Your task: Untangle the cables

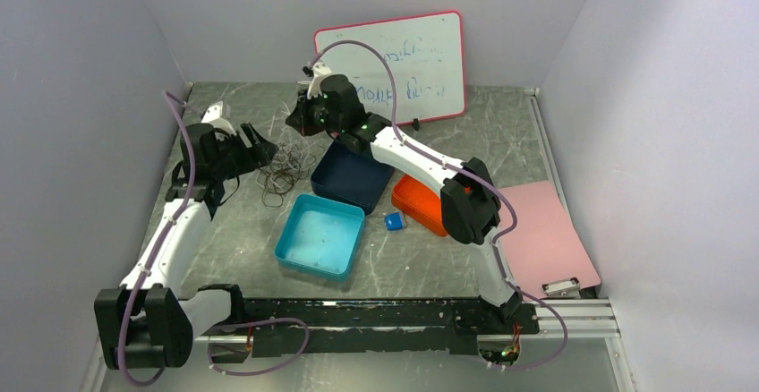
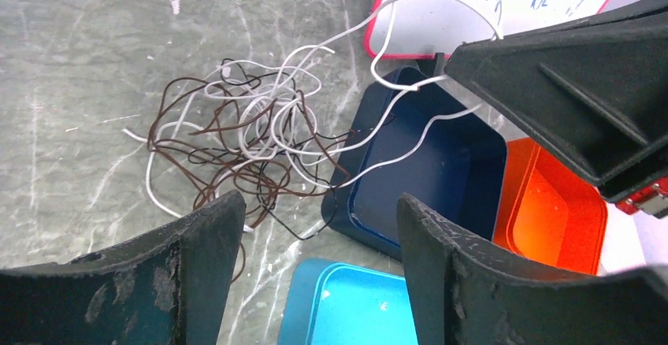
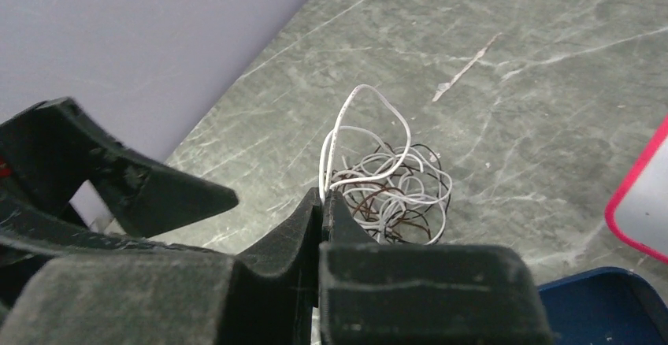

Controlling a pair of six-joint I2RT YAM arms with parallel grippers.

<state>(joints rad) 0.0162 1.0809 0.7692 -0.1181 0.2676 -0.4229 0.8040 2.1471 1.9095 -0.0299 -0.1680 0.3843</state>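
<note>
Cables (image 1: 285, 170), thin wiry ones in brown, black and white, lie in a curly pile on the grey stone-look worktop (image 1: 224, 231). The pile sits just beside the dark blue square plastic tray (image 1: 352, 177), on the side of it toward the left arm.

The right jaws are squeezed tight on one white strand. It runs from the pile up over a corner of the dark blue tray. The left jaws are wide apart with nothing in them, and they hang near the pile.

These strands look very light and springy, so they will likely keep their curls. They are thin and smooth and may slip out of a weak pinch. Pulling one strand could drag the whole pile along. A good place to hold is a loose end, or a brown loop that sticks out on the side of the pile away from the tray.

The tray's rim could catch the white strand. A light blue tray (image 1: 320, 235) sits close in front of the dark blue tray. There is bare worktop beyond the pile, away from the tray, until the grey wall.
</note>
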